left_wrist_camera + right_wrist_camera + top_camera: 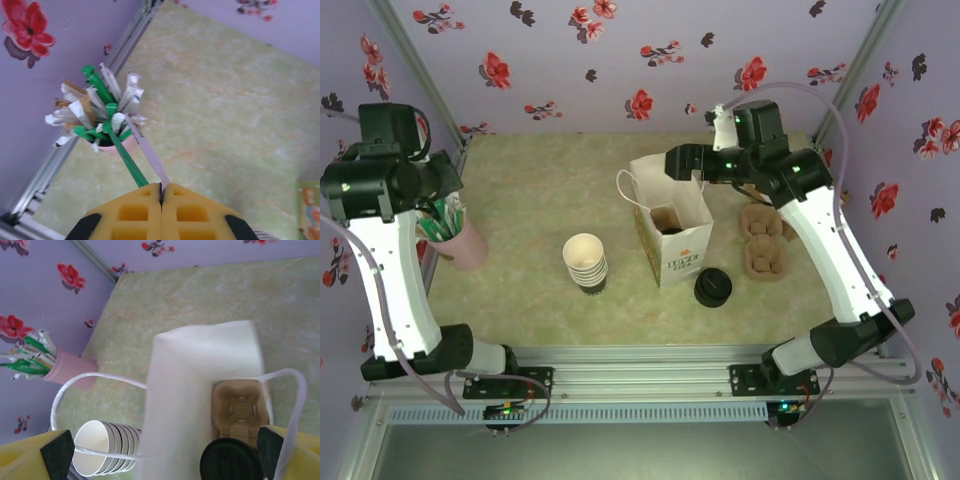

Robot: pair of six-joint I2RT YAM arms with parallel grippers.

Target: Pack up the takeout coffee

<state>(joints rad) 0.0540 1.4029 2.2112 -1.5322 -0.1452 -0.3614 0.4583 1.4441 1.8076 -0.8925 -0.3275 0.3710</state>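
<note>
So the coffee (231, 462) looks parked inside the bag (200, 355), on the carrier (240, 407), I'd guess so it rides upright. Right gripper (164, 449) hangs over it, fingers wide, gripping nothing. Left gripper (161, 189) is pinched tight on two straws (147, 150) from the pink cup (70, 371), probably next in. One coffee, one bag, one cup stack (585, 262), one lid stack (713, 288).

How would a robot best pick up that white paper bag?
Probably by its string handles, from above. The bag stands upright with its mouth open, a loop free at each side of the mouth. Pinching the loops would spare the thin walls and the carrier inside.
</note>
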